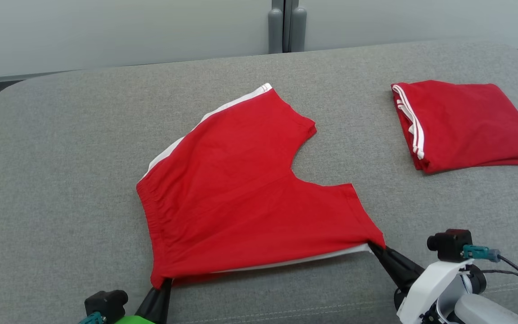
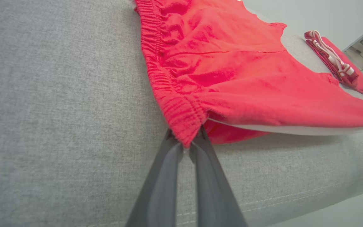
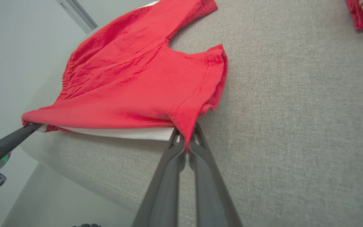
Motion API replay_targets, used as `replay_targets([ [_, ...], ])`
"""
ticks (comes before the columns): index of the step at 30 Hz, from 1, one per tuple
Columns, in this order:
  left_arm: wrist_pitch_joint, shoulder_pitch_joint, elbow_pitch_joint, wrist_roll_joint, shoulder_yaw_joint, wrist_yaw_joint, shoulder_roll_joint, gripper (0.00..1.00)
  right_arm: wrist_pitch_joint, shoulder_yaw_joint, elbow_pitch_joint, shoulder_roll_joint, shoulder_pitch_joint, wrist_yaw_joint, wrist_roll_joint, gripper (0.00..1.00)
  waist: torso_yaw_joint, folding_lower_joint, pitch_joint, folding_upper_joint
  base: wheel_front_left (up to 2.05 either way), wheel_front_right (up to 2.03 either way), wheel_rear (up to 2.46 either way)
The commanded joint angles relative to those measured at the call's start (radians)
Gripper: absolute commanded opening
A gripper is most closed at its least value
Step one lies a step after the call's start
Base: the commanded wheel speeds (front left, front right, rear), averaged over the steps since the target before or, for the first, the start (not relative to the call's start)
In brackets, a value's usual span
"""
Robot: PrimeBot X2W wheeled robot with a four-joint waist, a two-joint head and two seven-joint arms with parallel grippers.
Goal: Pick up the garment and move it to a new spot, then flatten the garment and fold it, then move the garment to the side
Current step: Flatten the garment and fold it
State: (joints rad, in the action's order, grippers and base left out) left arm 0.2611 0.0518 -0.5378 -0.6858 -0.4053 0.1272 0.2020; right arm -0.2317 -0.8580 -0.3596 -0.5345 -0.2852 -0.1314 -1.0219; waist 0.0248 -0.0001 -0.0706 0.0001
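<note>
One big grey tabletop (image 1: 61, 180) has a soft woven cover, round corners and a stitched line along its near edge. Lots of bare room lies on its left side and along the back. A pair of red shorts (image 1: 241, 189) lies spread in the middle. The cloth is thin and smooth, with a crinkly waistband (image 1: 151, 211) and white along the sides. Their near edge is pulled tight and lifted a little, close to the tabletop's near edge. A folded red garment (image 1: 466, 126) sits well apart at the far right. The left end effector (image 1: 167, 280) is pinched shut on the waistband corner. The right end effector (image 1: 371, 245) is pinched shut on the leg corner.
</note>
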Motion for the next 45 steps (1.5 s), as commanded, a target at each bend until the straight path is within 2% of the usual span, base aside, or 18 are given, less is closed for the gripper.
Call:
replay_targets([
  [1,0.004,0.016,0.011,0.019,0.012,0.002,-0.002,0.0,-0.009,0.015,0.01,0.001,-0.015,0.002,0.01,0.0,-0.003,0.0001,-0.002,-0.0001,0.0,0.0,0.0],
  [9,0.004,0.053,0.095,0.086,0.051,0.002,0.007,0.0,-0.009,0.09,0.048,-0.017,-0.095,0.002,0.036,0.0,-0.038,0.0001,-0.018,-0.0001,0.0,0.0,0.0],
  [13,0.004,0.079,0.141,0.103,0.055,0.003,0.013,0.0,0.019,0.1,0.046,-0.022,-0.182,0.002,0.059,0.0,-0.06,0.0001,-0.038,-0.0001,0.0,0.0,0.0],
  [17,-0.008,0.149,0.143,0.11,0.034,0.003,0.025,0.0,0.042,0.102,0.01,-0.001,-0.293,0.002,0.082,0.0,-0.084,0.0001,-0.073,-0.0001,0.0,0.0,0.0],
  [29,-0.014,0.426,0.04,0.057,-0.055,0.004,0.037,0.0,0.087,0.035,-0.254,0.098,-0.63,0.001,0.073,0.0,-0.146,0.0001,-0.211,-0.0001,0.0,0.0,0.0],
  [38,-0.003,0.577,-0.059,0.001,-0.107,0.004,0.005,0.0,0.07,-0.052,-0.466,0.162,-0.842,0.001,0.068,0.0,-0.193,0.0001,-0.296,-0.0001,0.0,0.0,0.0],
  [45,0.004,0.661,-0.096,-0.029,-0.156,0.004,-0.015,0.0,0.041,-0.097,-0.596,0.198,-0.945,0.001,0.046,0.0,-0.228,0.0001,-0.341,-0.0001,0.0,0.0,0.0],
])
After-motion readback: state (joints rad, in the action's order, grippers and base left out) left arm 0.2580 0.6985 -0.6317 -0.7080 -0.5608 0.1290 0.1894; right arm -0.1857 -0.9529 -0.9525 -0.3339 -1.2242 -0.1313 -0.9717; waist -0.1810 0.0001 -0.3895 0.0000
